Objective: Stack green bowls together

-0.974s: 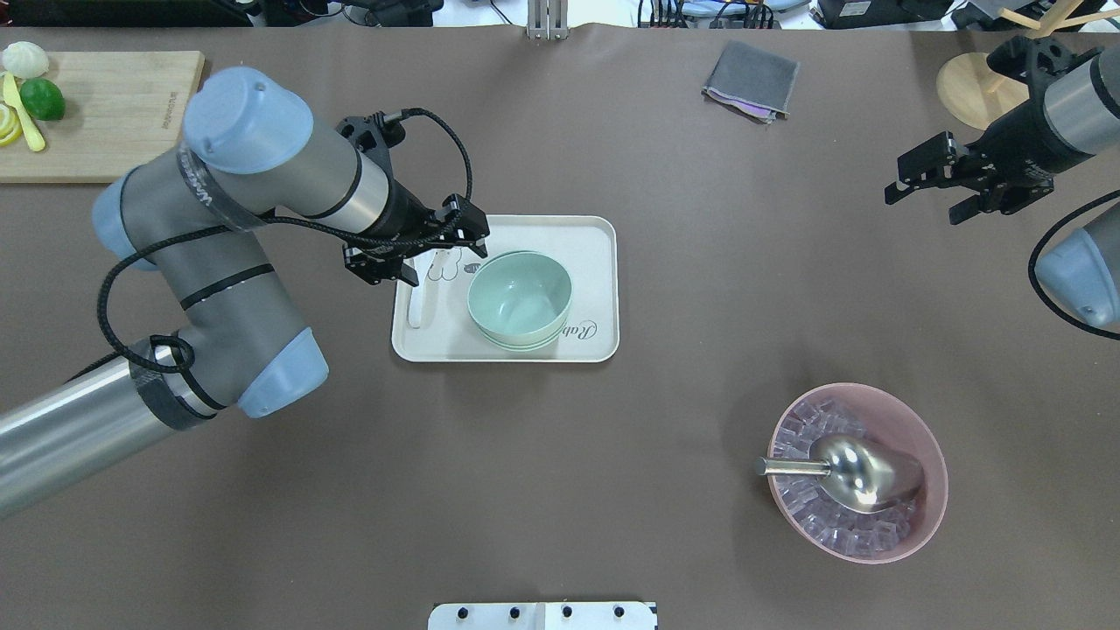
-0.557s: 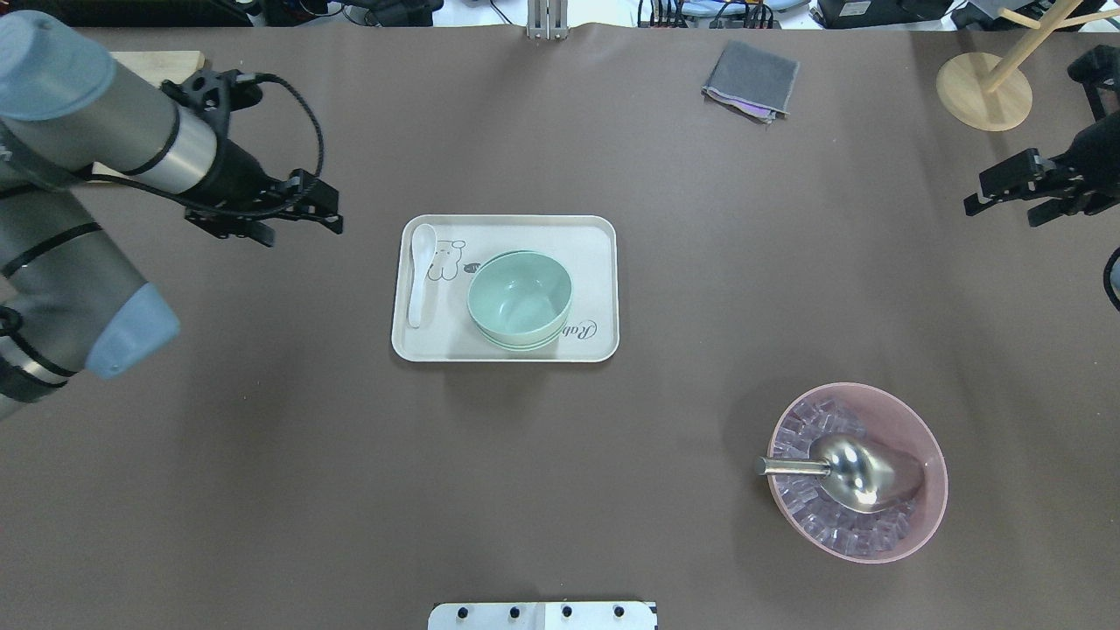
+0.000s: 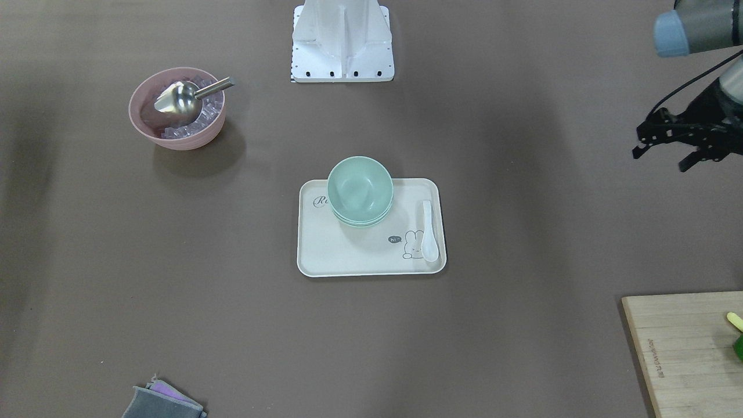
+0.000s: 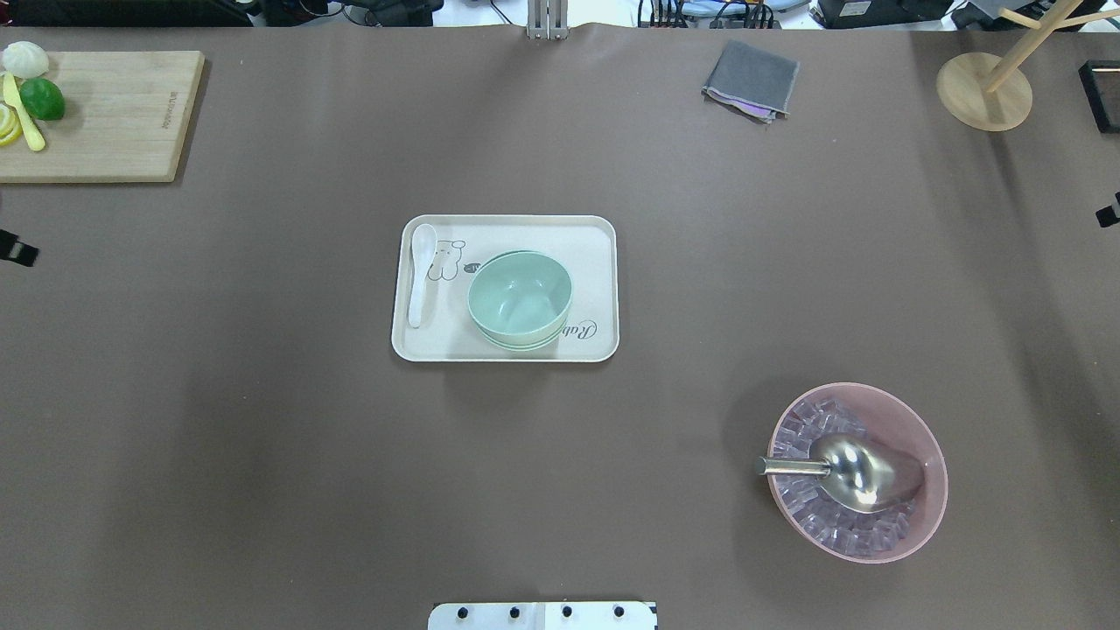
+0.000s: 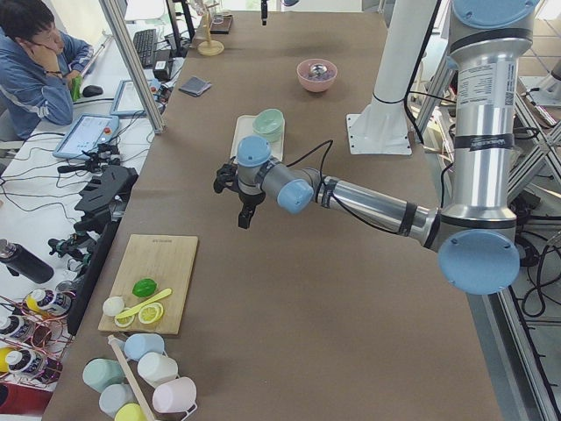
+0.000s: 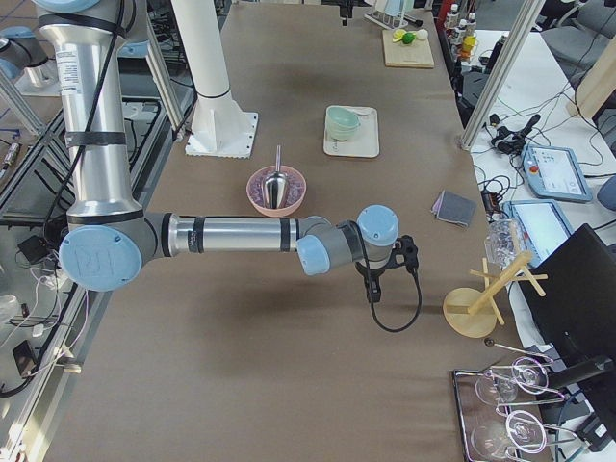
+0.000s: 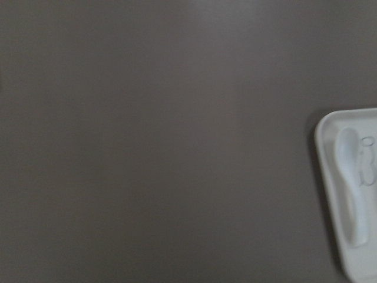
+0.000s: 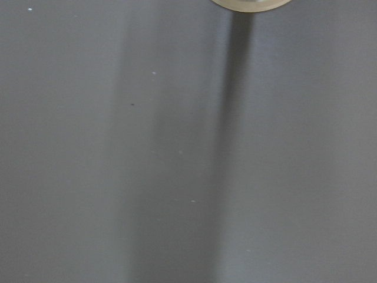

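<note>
**Bowls nested on tray, both arms pulled out to the sides**

Surface (image 4: 262,437): brown, matte covering. The bowls (image 4: 520,300) are stacked as one pile on the right part of the tray (image 4: 525,229), mid-surface. A white spoon (image 4: 421,273) lies along the tray's left edge, apart from the pile. A pink bowl (image 4: 929,516) with ice and a metal scoop (image 4: 862,472) sits well apart, on the robot's right and close to its base. At the far edge a grey cloth (image 4: 751,80) is seen, with a board (image 4: 114,122) carrying a lime and lemon slices at far left and a wooden stand (image 4: 984,92) at far right. Benches with tablets, mugs and glassware line the operators' side, where an operator (image 5: 39,66) is seated.

Versus 0.6 s ago: both arms were well inside the overhead view; only black slivers are left at its left and right edges now. The board is fully uncovered. Bowls, tray, spoon and pink bowl are unmoved.

Pose: the left forearm is stretched low over the surface, and the left gripper (image 3: 660,162) hangs far left of the tray, on the base side of the board, with fingers apart and nothing held. The right forearm is stretched out likewise, with the right gripper (image 6: 373,289) pointing down near the stand. Its fingers are apart.
</note>
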